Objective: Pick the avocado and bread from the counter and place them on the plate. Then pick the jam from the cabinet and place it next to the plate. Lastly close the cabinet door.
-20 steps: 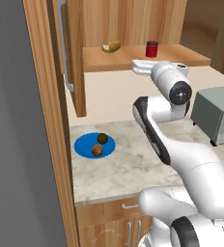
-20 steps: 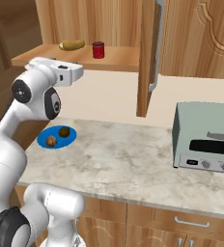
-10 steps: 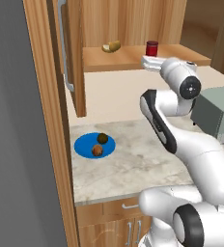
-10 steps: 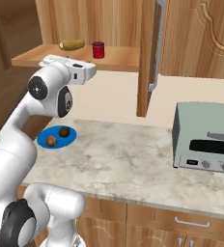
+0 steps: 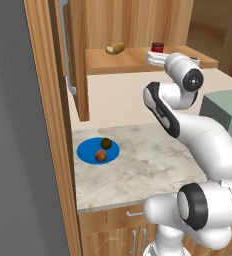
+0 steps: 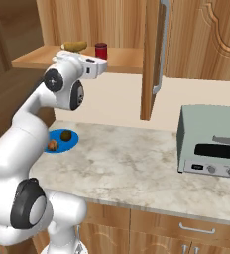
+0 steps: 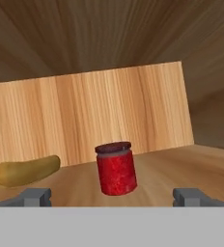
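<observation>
With jam (image 7: 116, 168) sitting lower centre on the shelf, dead ahead of gripper (image 7: 113, 197), wide open and empty. Could easily knock it over if pushed in off-centre.

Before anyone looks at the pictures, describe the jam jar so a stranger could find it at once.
Find the open wooden wall cabinet above the stone counter and look along its shelf. The jam jar stands upright there, apart from a yellowish curved lump lying on its side. It is the small red cylinder with a darker lid.
</observation>
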Robot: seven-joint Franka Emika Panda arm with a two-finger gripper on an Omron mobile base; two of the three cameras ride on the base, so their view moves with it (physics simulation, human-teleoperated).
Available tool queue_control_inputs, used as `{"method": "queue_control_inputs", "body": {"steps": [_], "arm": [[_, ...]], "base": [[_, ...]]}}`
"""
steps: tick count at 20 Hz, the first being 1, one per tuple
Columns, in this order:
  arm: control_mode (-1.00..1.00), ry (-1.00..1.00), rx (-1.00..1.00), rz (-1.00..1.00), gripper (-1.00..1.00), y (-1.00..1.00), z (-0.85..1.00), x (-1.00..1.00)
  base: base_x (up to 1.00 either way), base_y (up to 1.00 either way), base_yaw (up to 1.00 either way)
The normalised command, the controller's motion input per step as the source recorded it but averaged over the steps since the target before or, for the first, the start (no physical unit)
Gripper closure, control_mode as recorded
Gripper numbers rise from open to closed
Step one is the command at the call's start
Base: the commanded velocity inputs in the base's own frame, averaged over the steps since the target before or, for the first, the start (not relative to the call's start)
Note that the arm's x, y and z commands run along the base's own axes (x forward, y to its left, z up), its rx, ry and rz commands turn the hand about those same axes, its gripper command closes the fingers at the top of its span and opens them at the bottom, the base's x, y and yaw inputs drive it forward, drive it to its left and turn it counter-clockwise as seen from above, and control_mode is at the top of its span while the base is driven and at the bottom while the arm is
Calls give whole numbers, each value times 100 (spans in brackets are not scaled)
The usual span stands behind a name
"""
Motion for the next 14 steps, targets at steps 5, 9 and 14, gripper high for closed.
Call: {"method": "queue_control_inputs", "body": {"steps": [5,9,14], "arm": [[-100,6,0,0,-100,0,15,40],[-100,9,0,0,-100,0,0,40],[-100,12,-2,0,-100,-1,-1,31]], "base": [[0,0,0],[0,0,0],[0,0,0]]}}
